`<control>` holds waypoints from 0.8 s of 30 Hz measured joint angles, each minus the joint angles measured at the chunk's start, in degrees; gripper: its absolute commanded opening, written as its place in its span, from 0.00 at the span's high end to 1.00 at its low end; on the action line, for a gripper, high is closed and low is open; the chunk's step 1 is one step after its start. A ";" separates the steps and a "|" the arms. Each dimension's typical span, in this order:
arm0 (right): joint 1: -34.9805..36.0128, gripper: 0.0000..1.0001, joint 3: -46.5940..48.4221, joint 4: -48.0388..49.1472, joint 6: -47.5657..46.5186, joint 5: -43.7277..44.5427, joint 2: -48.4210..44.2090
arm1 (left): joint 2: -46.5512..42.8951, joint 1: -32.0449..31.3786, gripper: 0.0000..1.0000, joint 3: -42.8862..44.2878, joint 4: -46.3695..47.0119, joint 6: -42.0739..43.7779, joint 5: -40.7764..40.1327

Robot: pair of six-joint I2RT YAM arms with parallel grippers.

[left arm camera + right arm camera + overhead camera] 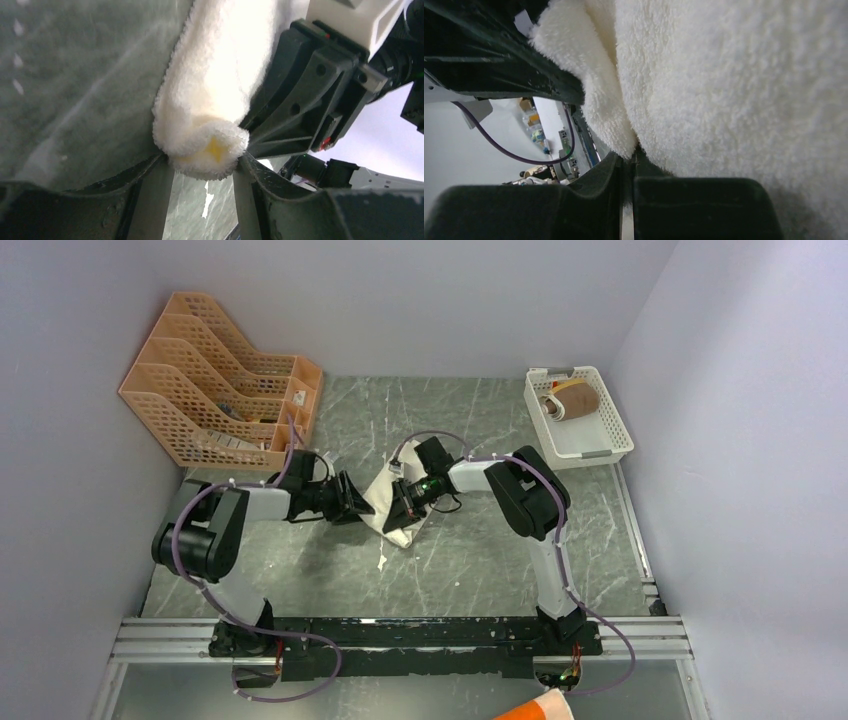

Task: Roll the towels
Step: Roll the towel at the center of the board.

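- Two sets of jaws on one cloth! On the left gripper (202, 161), the fingers (147, 197) sit against both flanks of the rolled end of the cream towel (215, 85). That reads as a grip on the roll.
- On the right gripper (629, 161), the jaws are pressed together. A fold of the same towel tapers right down into the seam, nipped there as far as I can judge.
- Now the relation that matters. From the left wrist, the roll's long axis runs straight ahead, away from the left jaws, and its yellowish-cored end faces them. The right gripper lies along the roll's flank, touching it. So the left arm has the end and the right arm has the side, and any further turn looks like a two-arm job.
- From above, white cloth shows between the two grippers at the middle of the tabletop (470, 560). The arms cover too much to tell how the roll lies against the table's edges.
- The brown towel (577, 400) is well apart, bundled in the white basket (617, 425) at the far right corner.
- The surface is grey-green and marbled, and it looks smooth, so the cloth may slide. An orange file rack (215, 380) fills the far left corner, and pale walls close in on three sides.
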 measured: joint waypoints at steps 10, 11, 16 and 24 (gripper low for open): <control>1.60 0.49 6.49 -12.70 -5.46 7.45 -1.51 | 6.01 -0.90 0.46 12.63 -12.11 7.56 -4.26; 2.34 0.47 7.32 -14.25 -6.73 10.45 -2.56 | 6.60 -1.20 0.46 13.88 -13.29 8.39 -4.59; 5.25 0.40 8.28 -19.02 -12.76 27.43 -8.24 | 7.30 -2.82 0.46 16.79 -17.16 11.76 -6.97; 14.60 0.38 1.57 -19.08 -20.46 54.29 -20.44 | 8.02 -3.28 0.47 18.64 -20.15 14.99 -7.54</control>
